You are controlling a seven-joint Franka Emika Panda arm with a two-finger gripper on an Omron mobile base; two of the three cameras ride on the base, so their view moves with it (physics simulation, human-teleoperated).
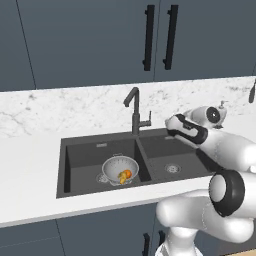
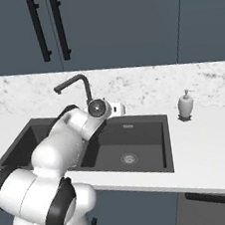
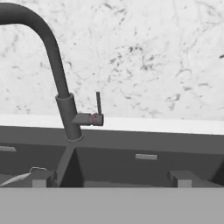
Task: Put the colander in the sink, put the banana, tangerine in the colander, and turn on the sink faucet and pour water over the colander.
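Gripper open wide, empty, facing sink faucet lever; colander with banana and tangerine seated in left basin of sink.

Counter: we record a plain white worktop with a marble-patterned backsplash, running across the left and right base views.

Sink: dark double basin set into the counter, centre divider, a round silver drain in each basin.

Sink faucet: dark gooseneck standing on the sink's rear edge at the divider, its small side lever upright in the hand view.

Soap dispenser: we note a white bottle standing on the counter, right of the sink.
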